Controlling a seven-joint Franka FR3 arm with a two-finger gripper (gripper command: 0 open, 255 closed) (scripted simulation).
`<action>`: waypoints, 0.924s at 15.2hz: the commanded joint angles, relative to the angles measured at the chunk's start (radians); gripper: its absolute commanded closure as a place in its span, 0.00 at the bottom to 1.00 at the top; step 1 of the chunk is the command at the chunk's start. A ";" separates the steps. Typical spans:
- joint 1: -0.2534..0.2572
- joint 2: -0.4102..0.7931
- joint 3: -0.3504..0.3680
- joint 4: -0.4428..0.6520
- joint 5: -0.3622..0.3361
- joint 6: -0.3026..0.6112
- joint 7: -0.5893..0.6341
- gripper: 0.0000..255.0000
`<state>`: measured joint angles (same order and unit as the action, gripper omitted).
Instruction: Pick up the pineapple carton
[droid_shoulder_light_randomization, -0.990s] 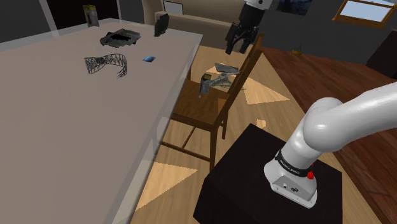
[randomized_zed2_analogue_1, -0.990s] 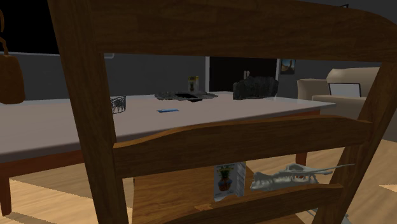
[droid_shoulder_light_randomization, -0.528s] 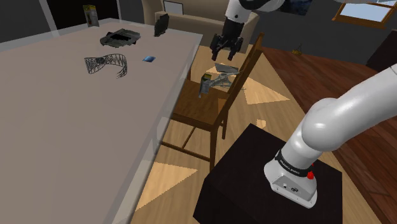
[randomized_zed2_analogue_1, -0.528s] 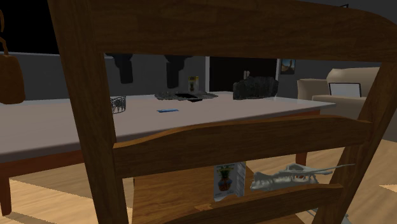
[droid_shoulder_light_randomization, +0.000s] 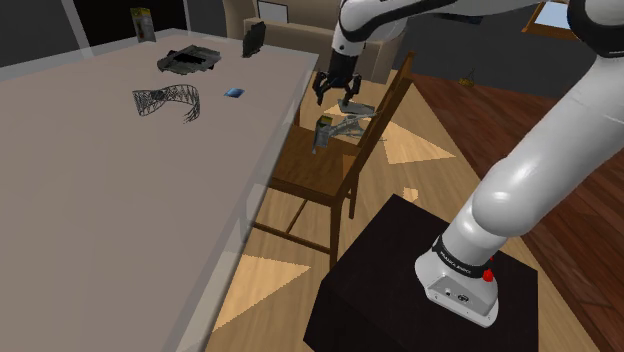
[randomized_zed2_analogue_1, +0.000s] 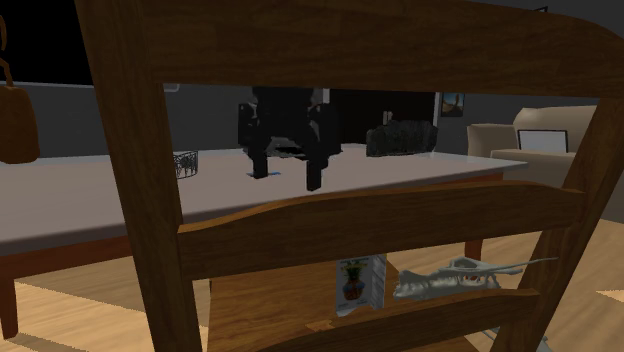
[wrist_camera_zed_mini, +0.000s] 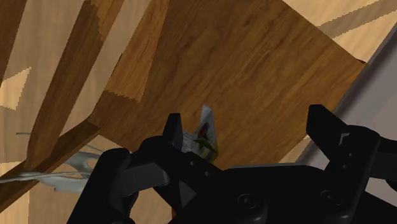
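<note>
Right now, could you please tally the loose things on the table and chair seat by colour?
Dark grey or black: 3 (wire basket, crumpled flat piece, upright slab)
Blue: 1 (small flat card)
Yellow and black: 1 (upright box)
White: 1 (printed pineapple carton)
Pale grey: 1 (long thin-winged shape)
Total: 7

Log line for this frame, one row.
phase: pre-grasp | gripper: open, empty | pineapple carton: upright on chair seat, below gripper, not held

Carton (randomized_zed2_analogue_1: 360, 284) on chair seat (droid_shoulder_light_randomization: 303, 168), gripper (droid_shoulder_light_randomization: 337, 98) above it, surface (droid_shoulder_light_randomization: 90, 200) just beside the seat.
</note>
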<state>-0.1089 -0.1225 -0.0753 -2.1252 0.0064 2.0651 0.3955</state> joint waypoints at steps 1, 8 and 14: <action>-0.011 0.068 -0.009 0.040 0.000 0.018 0.031 0.00; -0.047 0.314 -0.045 0.200 0.015 0.068 0.129 0.00; -0.068 0.450 -0.064 0.283 0.033 0.100 0.171 0.00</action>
<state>-0.1763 0.3188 -0.1388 -1.8383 0.0375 2.1534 0.5642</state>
